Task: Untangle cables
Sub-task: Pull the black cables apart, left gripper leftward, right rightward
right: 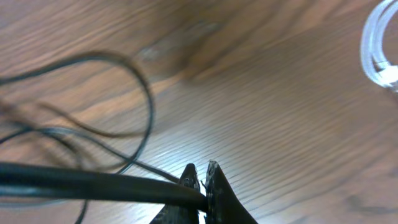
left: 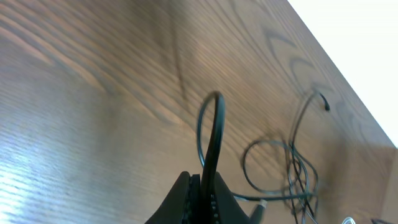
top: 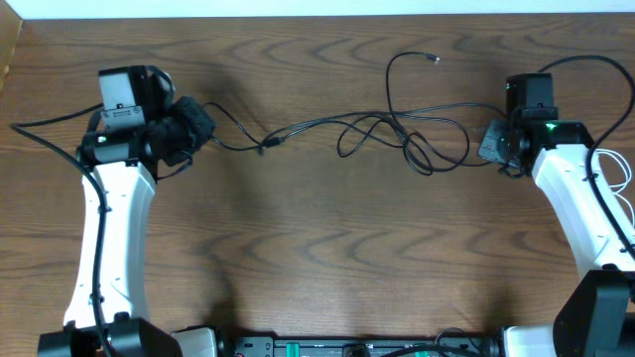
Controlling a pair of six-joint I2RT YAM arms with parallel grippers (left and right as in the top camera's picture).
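Observation:
Thin black cables (top: 397, 134) lie stretched across the far part of the wooden table, looped and crossed over each other in the middle, with one plug end (top: 434, 59) curling up at the back. My left gripper (top: 203, 127) is shut on the left end of a black cable (left: 214, 134), which loops up from the jaws (left: 204, 186). My right gripper (top: 493, 147) is shut on the right end of a black cable (right: 93, 183) that leaves the jaws (right: 204, 180) to the left. A white cable (top: 620, 178) lies coiled at the right edge (right: 379, 53).
A small connector (top: 268, 144) sits on the cable left of the tangle. The arms' own thicker black wires (top: 40, 124) trail at both sides. The table's far edge (top: 317, 14) meets a white surface.

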